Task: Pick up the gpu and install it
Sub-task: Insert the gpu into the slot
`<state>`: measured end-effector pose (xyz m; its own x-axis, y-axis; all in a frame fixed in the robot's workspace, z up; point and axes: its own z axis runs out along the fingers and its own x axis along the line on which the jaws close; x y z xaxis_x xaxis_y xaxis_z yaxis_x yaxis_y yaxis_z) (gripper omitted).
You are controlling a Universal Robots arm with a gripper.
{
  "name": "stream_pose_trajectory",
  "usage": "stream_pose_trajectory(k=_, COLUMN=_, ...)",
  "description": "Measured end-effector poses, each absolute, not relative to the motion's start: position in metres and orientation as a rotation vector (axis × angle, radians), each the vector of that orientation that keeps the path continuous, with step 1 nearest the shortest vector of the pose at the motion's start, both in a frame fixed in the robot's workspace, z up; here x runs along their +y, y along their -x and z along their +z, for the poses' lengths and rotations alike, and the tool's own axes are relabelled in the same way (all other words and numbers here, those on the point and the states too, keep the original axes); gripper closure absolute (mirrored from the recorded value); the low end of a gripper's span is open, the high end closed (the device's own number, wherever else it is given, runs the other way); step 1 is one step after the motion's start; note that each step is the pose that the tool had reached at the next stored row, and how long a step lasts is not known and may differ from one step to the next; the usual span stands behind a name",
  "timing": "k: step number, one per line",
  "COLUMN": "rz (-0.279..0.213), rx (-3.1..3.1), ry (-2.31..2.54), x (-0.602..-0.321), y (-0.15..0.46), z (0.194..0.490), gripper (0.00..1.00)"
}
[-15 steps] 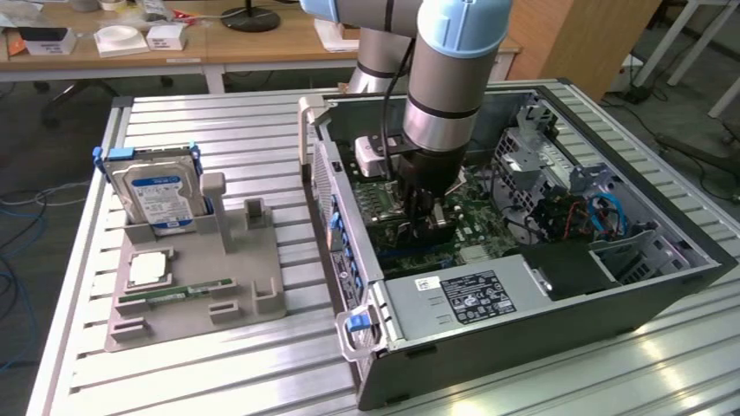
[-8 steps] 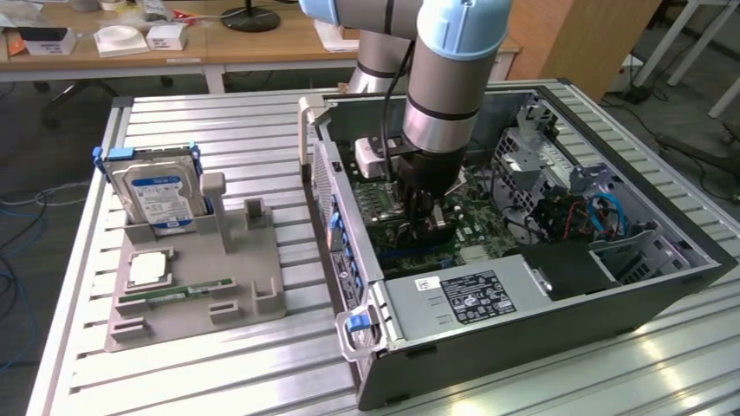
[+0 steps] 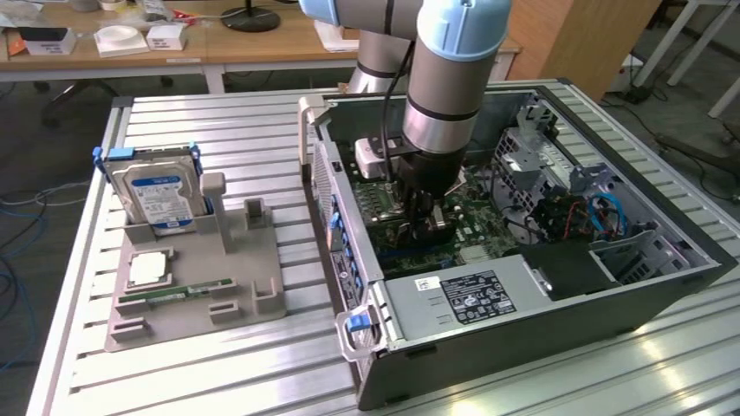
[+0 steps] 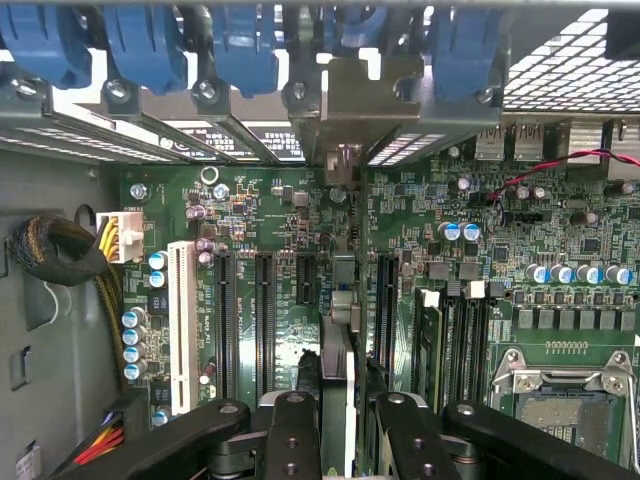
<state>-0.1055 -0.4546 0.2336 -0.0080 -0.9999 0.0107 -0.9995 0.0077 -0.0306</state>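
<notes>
My gripper (image 3: 425,221) reaches down inside the open computer case (image 3: 647,269), over the green motherboard (image 3: 486,217). In the wrist view its black fingers (image 4: 295,430) are shut on the gpu (image 4: 340,330), a thin card seen edge-on between them (image 4: 347,405). The card stands upright over a motherboard expansion slot, between two black slots (image 4: 262,310). Its metal bracket (image 4: 352,100) sits against the case's rear wall, among the blue slot clips (image 4: 240,45). I cannot tell whether the card's edge is seated in the slot.
A grey fixture (image 3: 231,260) on the slatted table holds a silver hard drive (image 3: 162,195), a green memory stick (image 3: 176,295) and a square chip (image 3: 151,269). The power supply (image 3: 463,299), drive cage (image 3: 543,160) and cables (image 4: 60,250) crowd the case.
</notes>
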Motion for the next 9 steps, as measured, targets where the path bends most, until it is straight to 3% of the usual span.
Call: stream_pose_trajectory(k=9, rz=-0.045, rx=2.219, ry=2.202, x=-0.4544, y=0.1055, z=0.2351, gripper=0.74)
